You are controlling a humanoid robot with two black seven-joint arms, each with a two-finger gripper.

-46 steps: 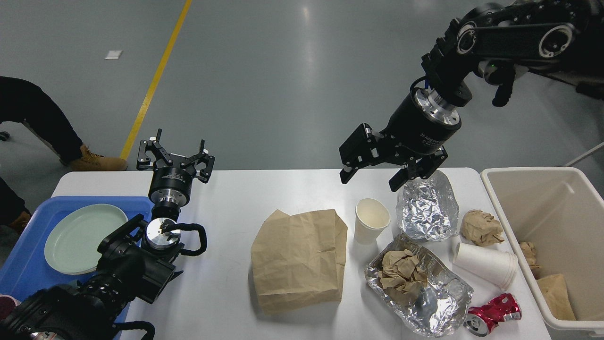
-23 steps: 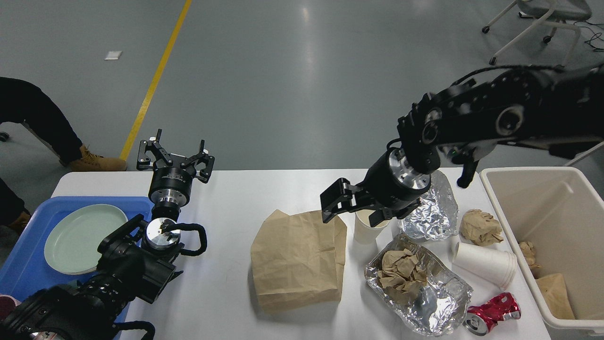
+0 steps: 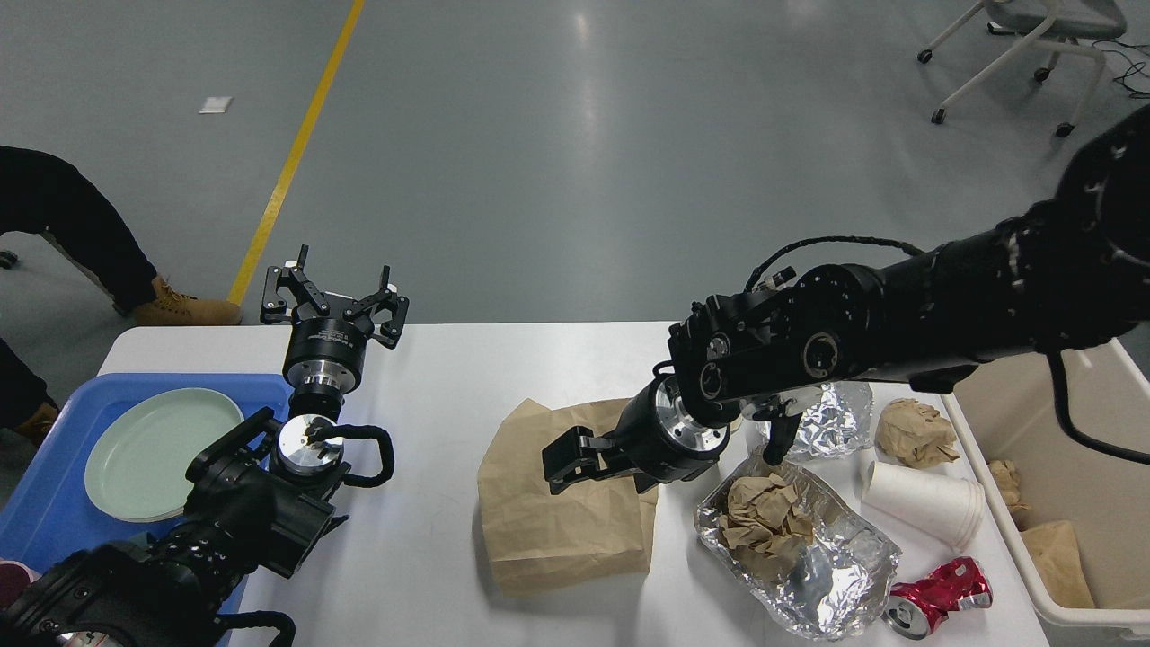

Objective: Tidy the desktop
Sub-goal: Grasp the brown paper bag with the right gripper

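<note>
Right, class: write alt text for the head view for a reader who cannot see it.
Right gripper, jaws apart, hangs over a crumpled brown paper bag on the large white rectangular desktop. Right of it lie foil trays, paper cups and a crushed red can; the left gripper is open.

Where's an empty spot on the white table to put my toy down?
The desktop is bare between the blue tray and the brown paper bag, though the left gripper and its arm sit near the tray. The right side is crowded: foil tray, paper cups, crushed can, beige bin.

Grey floor (image 3: 557, 162), yellow line (image 3: 292, 157)
</note>
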